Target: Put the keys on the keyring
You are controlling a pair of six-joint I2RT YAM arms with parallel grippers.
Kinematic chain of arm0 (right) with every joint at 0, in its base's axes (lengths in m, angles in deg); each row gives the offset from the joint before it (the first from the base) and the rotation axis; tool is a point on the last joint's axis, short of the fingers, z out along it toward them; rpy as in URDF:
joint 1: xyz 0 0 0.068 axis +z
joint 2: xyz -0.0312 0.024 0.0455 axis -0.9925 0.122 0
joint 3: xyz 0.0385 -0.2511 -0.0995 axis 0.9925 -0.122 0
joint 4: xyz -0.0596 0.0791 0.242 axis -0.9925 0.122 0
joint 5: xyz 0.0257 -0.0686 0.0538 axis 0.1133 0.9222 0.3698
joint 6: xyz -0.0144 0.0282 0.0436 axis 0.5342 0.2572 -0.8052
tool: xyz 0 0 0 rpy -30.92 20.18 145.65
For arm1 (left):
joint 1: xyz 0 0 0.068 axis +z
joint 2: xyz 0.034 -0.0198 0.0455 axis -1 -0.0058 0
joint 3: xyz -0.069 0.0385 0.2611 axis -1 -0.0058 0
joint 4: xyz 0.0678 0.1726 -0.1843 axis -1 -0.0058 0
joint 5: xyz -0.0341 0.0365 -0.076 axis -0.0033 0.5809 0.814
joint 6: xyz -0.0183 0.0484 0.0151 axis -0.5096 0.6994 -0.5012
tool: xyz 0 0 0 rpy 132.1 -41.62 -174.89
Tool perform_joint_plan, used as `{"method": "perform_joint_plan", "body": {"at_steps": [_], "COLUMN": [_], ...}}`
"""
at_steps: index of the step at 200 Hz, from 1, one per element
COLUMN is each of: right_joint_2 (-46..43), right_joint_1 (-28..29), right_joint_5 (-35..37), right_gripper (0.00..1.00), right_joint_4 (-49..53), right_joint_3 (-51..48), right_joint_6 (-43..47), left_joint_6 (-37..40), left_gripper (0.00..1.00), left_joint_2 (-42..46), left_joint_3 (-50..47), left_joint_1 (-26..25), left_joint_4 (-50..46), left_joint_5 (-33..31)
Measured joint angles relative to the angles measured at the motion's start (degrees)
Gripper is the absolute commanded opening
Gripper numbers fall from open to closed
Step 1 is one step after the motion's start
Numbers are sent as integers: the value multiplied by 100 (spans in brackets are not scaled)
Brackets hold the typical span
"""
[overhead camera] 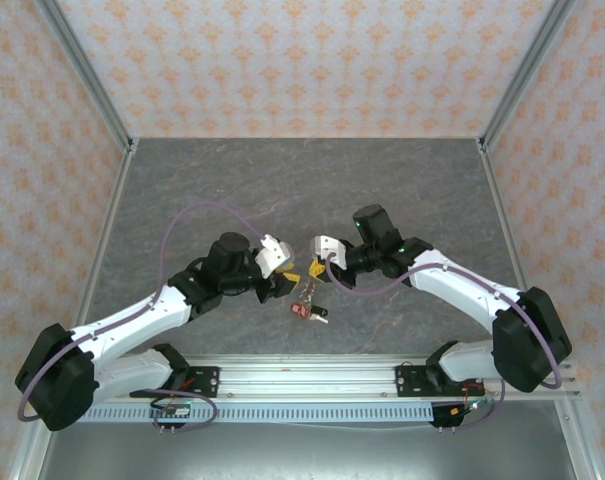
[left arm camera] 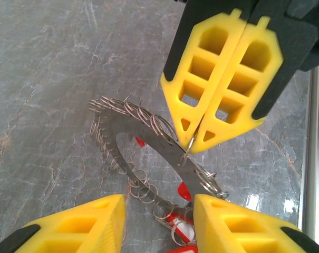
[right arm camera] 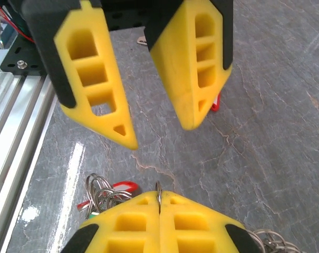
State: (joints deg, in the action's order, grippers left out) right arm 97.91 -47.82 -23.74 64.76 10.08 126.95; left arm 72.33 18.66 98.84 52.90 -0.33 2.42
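Right claw point(left arm camera: 193, 145) is pinched shut on the rim of the keyring point(left arm camera: 148, 138), with the red keys point(left arm camera: 181, 232) dangling below. Left claw point(left arm camera: 158, 199) is part open, just short of it. A clumsy nudge there could twist the keyring loose!

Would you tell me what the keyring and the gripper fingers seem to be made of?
The keyring: likely metal, flat grey with a dull sheen, wire loops along its rim. The gripper fingers: probably plastic, matte yellow, moulded with hollow cells.
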Motion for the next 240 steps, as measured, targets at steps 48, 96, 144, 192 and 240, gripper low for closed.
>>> {"method": "perform_joint_plan", "body": {"at_steps": [48, 96, 144, 192, 240], "right_joint_2": [0, 0, 0, 0, 0], "right_joint_1": [-142, -304, -461, -485, -485], "right_joint_5": [-208, -470, -748, -811, -822], "right_gripper": [0, 0, 0, 0, 0], "right_joint_4": [-79, -393, -498, -562, -702], "right_joint_3": [-9, -225, -332, -365, -417], "right_joint_6": [-48, -225, -391, -461, -573], "left_joint_6": [101, 144, 251, 358, 433], "left_gripper": [41, 42, 40, 40, 23], "left_joint_2": [-208, -535, -693, -881, -901], "left_joint_3": [0, 0, 0, 11, 129], "left_joint_1": [-37, -37, -37, -37, -37], "left_joint_4": [413, 835, 1130, 1193, 1147], "left_joint_5": [35, 197, 352, 522, 723]}}
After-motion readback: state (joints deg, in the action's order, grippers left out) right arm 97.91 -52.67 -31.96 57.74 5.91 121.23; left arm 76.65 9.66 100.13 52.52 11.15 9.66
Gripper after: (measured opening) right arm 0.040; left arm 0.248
